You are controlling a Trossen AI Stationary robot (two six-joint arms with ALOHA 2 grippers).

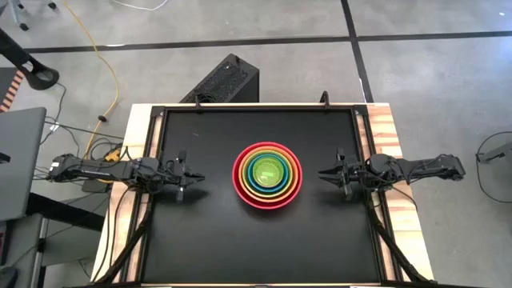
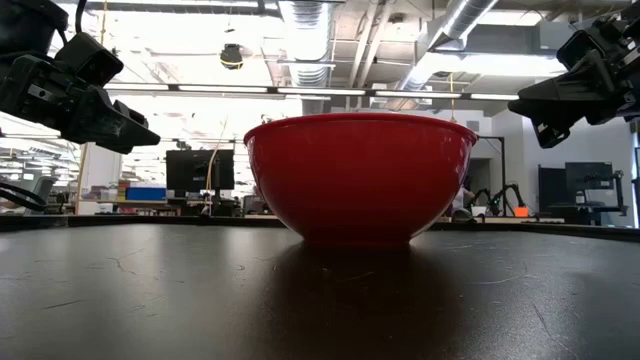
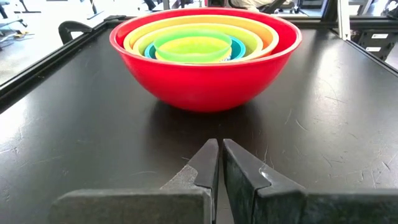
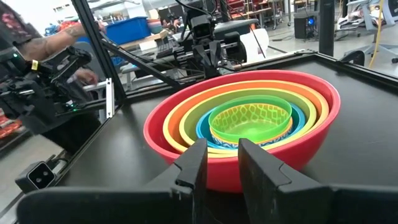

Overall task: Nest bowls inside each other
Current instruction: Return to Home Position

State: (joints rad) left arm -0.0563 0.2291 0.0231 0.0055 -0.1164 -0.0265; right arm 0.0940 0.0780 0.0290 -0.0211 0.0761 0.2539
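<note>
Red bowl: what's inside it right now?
Orange, lime green and blue bowls, rim within rim, a bright green bowl innermost. Each base is covered by the next bowl in.

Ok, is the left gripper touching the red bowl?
Apart. The high view shows bare table between the left gripper and the red bowl.

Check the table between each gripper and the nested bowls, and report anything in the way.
Nothing visible stands in the way. Only bare black table lies between the left gripper and the nested bowls, and the same holds for the right gripper. Both grippers hang above the table, one at either side, apart from the bowls.
</note>
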